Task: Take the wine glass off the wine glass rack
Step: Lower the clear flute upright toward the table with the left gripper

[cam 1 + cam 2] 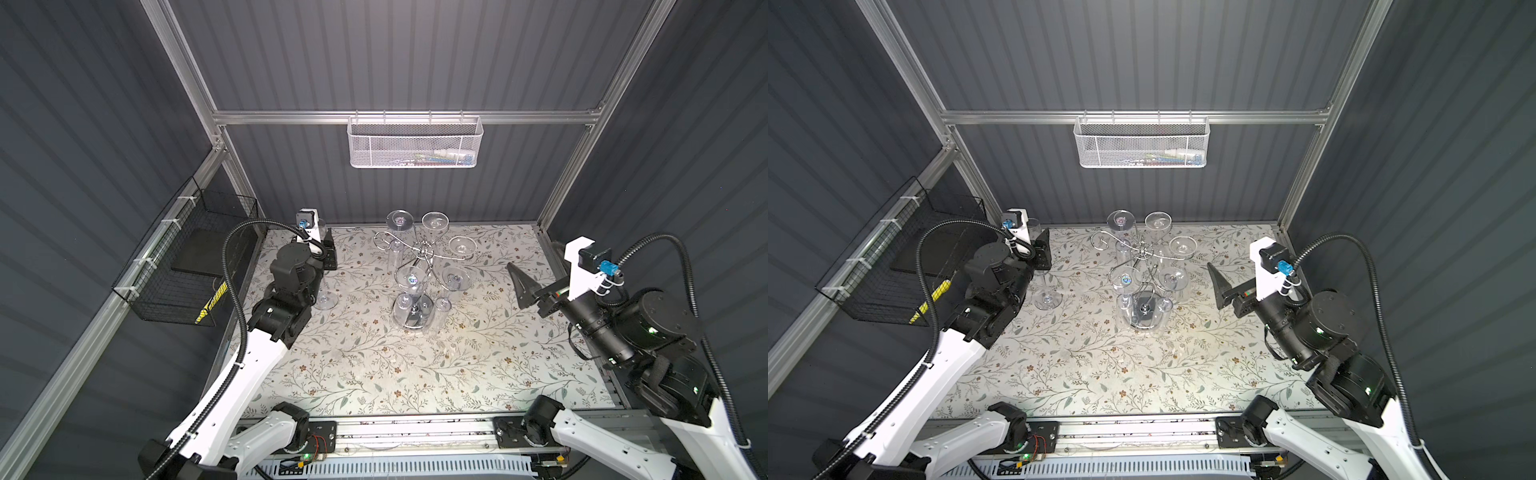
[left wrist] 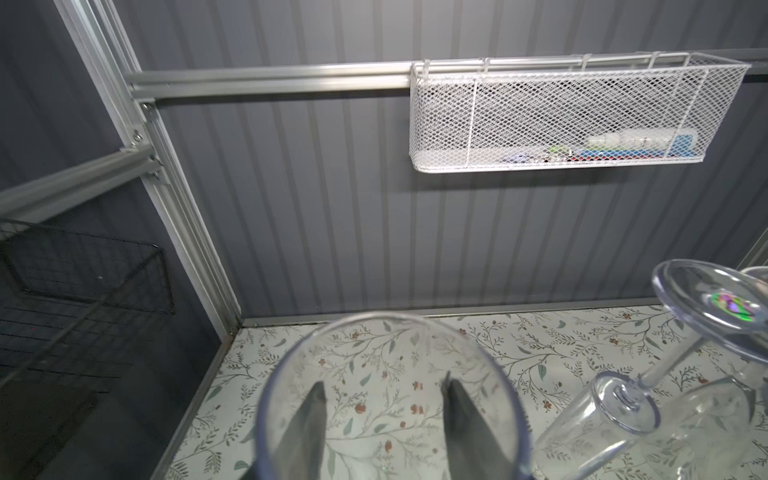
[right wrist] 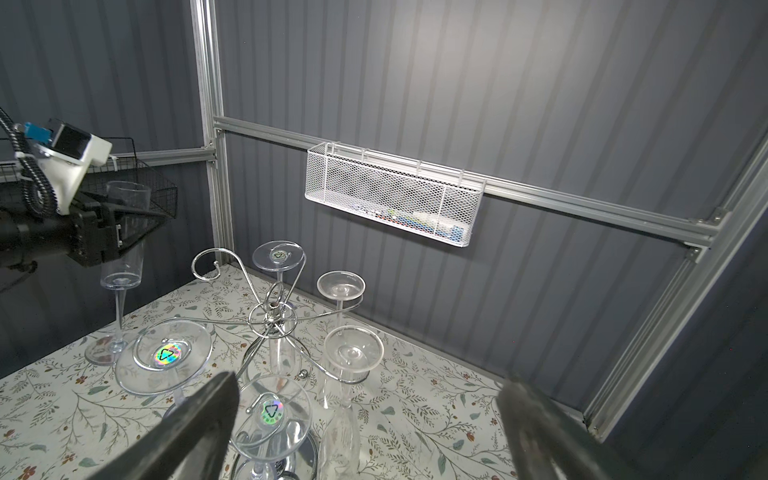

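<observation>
A: left gripper (image 2: 383, 382) status?
B: fingers partly closed, clamped on the bowl of the wine glass (image 3: 123, 257); glass upright, off the wine glass rack (image 1: 423, 248), well left of it, foot in the air, well above the floral tabletop (image 1: 374, 374)
A: right gripper (image 3: 368, 380)?
B: jaws wide apart, holding nothing, hanging right of the rack; five flutes (image 1: 411, 279) hang upside down on it

My top views are looking down on the counter (image 1: 374, 365); my wrist cameras are both facing the back wall with the white basket (image 2: 540, 112).
</observation>
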`<state>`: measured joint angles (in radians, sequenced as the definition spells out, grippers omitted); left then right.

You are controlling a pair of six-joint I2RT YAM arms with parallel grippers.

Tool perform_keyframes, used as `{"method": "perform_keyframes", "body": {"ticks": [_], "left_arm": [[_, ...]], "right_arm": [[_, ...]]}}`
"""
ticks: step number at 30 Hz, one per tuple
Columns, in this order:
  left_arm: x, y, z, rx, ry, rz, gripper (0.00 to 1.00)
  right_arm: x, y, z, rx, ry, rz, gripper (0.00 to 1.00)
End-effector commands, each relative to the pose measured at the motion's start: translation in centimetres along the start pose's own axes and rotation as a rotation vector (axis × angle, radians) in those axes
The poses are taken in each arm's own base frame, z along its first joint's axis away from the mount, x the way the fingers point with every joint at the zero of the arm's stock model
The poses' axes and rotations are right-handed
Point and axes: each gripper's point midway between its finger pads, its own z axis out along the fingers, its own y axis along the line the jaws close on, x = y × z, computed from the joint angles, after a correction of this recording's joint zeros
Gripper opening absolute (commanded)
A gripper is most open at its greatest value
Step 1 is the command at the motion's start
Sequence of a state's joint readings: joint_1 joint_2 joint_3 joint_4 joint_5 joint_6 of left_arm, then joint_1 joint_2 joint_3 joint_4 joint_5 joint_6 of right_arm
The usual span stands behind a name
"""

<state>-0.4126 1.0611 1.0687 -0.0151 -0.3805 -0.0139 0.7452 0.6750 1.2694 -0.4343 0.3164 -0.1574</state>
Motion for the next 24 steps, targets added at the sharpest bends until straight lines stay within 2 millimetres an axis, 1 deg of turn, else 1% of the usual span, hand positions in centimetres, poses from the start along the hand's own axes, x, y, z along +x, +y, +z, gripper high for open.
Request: {"method": "perform_keyframes", "body": {"ticks": [1, 5, 8, 11, 13, 18, 23, 24], "left_arm": [[-0.4, -0.7, 1.2, 0.064, -0.064, -0.091, 0.45], [1.4, -1.0, 3.1, 0.057, -0.045, -0.076, 0.45], [2.6, -0.9, 4.3, 0.038, -0.041, -0.084, 0.45], [3.2, -0.9, 5.4, 0.027, -0.049, -0.092, 0.45], [3.8, -1.2, 6.3, 0.032, -0.044, -0.085, 0.45], [5.4, -1.9, 8.8, 0.039, -0.03, -0.07, 0.45], [6.3, -3.1, 11.0, 0.077, -0.062, -0.046, 0.45], [6.3, -3.2, 11.4, 0.078, -0.078, -0.05, 0.45]], "right_arm": [[-0.5, -0.6, -0.4, 0.029, -0.021, 0.008, 0.99], [-0.2, -0.7, -0.4, 0.033, -0.004, -0.017, 0.99], [-0.4, -1.1, -0.6, 0.052, -0.012, -0.029, 0.99], [-0.8, -1.4, -0.8, 0.065, -0.034, -0.035, 0.99], [-0.7, -1.3, -0.8, 0.063, -0.037, -0.039, 0.99], [-0.2, -1.5, -0.7, 0.079, -0.026, -0.054, 0.99], [0.4, -1.7, -0.8, 0.092, -0.016, -0.06, 0.99], [-0.2, -1.9, -0.9, 0.105, -0.044, -0.045, 0.99]]}}
